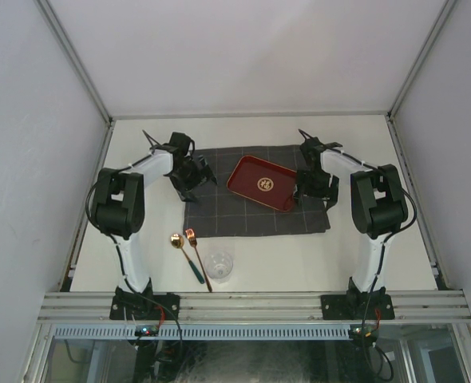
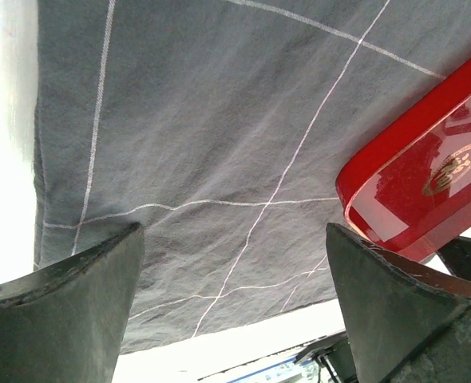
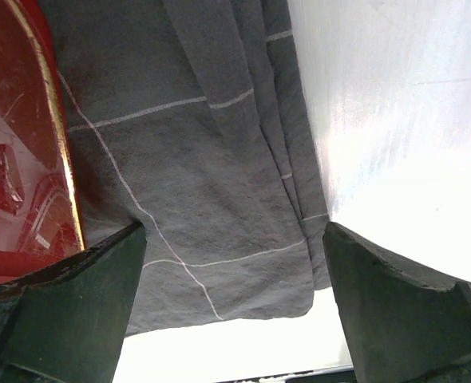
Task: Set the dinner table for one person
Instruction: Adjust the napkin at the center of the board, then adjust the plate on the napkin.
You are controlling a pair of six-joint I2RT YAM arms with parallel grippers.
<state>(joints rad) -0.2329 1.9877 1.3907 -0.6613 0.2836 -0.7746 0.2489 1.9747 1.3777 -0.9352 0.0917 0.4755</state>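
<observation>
Tray emblem gold, illegible; cloth on dinner table.

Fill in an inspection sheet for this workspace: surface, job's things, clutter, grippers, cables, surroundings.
Surface: off-white table, no spills seen.
Job's things: grey checked cloth mid-table, right edge rumpled; red tray askew on it; spoon, fork and glass on the table by the cloth's near left corner.
Clutter: nothing seen.
Grippers: left gripper and right gripper open, empty, over the cloth either side of the tray.
Cables: black loops at both wrists.
Surroundings: white walls, aluminium rail in front.
</observation>
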